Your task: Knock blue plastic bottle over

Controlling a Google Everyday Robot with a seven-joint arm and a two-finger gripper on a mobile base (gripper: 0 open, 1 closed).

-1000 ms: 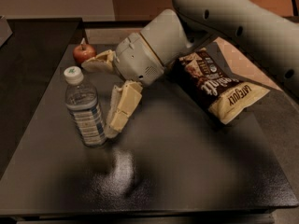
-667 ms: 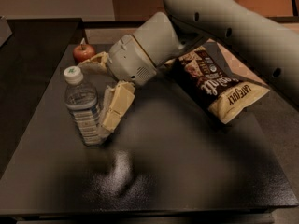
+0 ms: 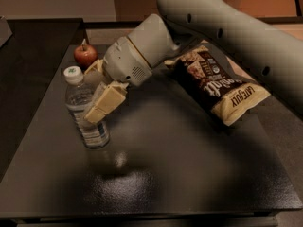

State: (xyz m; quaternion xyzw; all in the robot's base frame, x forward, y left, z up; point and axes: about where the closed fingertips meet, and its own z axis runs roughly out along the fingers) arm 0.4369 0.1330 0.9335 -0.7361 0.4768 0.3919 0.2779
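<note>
The blue plastic bottle (image 3: pixel 93 130) is clear with a white cap and a blue-and-white label. It stands upright on the left part of the dark table (image 3: pixel 180 164). My gripper (image 3: pixel 91 93) is at the bottle's upper half and is open. Its near finger (image 3: pixel 105 103) lies across the front right of the bottle, touching or nearly touching it. Its far finger (image 3: pixel 94 67) shows behind the bottle, near the cap. The wrist and arm reach in from the upper right.
A red apple (image 3: pixel 85 55) sits at the back left, just behind the bottle. A dark snack bag (image 3: pixel 215 85) lies at the back right, partly under my arm. The table's left edge is close to the bottle.
My gripper has moved left toward the bottle, so its near finger now overlaps the bottle's body. The bottle still stands in the same place.
</note>
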